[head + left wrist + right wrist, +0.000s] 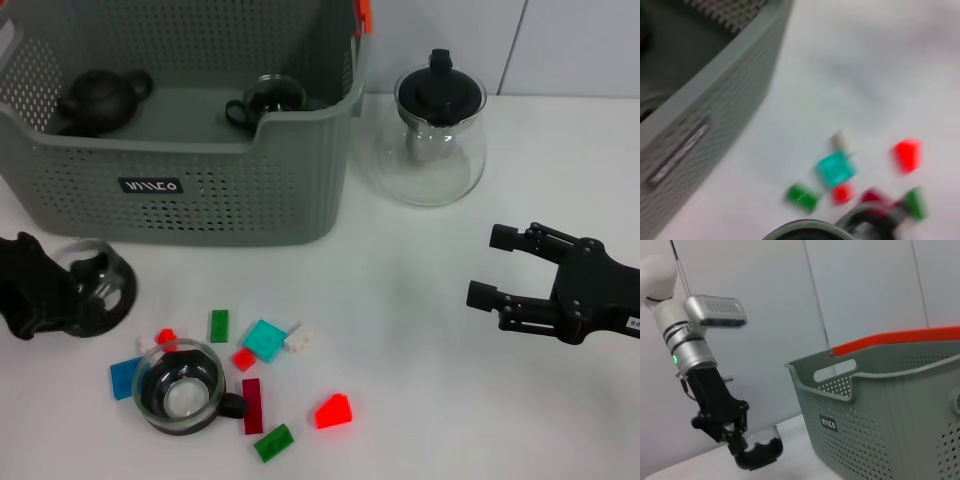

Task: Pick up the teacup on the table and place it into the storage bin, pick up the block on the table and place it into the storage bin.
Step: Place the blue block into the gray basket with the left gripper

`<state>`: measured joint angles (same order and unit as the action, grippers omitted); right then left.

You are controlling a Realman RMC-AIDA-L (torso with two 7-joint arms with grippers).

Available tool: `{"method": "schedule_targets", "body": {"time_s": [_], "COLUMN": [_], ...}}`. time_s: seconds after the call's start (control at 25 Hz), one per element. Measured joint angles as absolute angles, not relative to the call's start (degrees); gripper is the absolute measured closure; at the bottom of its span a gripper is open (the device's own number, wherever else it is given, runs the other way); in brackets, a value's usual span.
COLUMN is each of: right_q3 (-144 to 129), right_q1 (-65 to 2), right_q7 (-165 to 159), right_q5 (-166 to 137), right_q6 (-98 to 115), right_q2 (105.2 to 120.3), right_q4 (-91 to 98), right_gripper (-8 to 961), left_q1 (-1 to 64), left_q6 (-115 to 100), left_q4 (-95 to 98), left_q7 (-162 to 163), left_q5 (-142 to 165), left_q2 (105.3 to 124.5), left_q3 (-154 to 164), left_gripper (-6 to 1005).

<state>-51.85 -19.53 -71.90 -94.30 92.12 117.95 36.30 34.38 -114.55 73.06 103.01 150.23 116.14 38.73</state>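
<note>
My left gripper [70, 290] is at the table's left edge, shut on a glass teacup [97, 283]. In the right wrist view this teacup [759, 450] hangs from the left gripper [737, 440] just above the table, beside the storage bin [880, 405]. A second glass teacup [180, 388] stands on the table among several blocks, including a teal block [265, 340] and a red block [333, 411]. The grey-green storage bin [200, 190] is at the back left. My right gripper [495, 267] hovers open at the right, holding nothing.
Inside the bin are a dark teapot [100, 97] and a glass cup [268, 98]. A glass teapot [430, 135] with a black lid stands right of the bin. The blurred left wrist view shows the bin wall [715, 100], the teal block [836, 169] and a cup rim [810, 231].
</note>
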Motion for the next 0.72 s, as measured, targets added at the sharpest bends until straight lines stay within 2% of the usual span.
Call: {"method": "schedule_targets", "body": {"time_s": [0.16,0.32,0.72], "right_q3": [-51.9,-51.9,-51.7], "right_q1": [-19.5,-19.5,-19.6], "right_q7": [-71.9,-71.9,-71.9], "right_q5": [-94.3,-94.3,-94.4], "right_q6": [92.1,92.1,92.1], "right_q2": [117.95,117.95,117.95], "right_q4": [36.3,36.3,36.3], "right_gripper": [9,9,9], "left_q1": [34.9,34.7,34.3], "left_q6": [-118.1,-118.3,-117.8], "left_q4": [62.1,53.3,49.7], "left_q7": [99.3,95.4,94.6], "left_q5": [140.1,130.8,108.0], "left_q2": [112.03,109.44,109.88], "left_q3": [35.1,35.0,32.7], "left_gripper": [956,956,957]}}
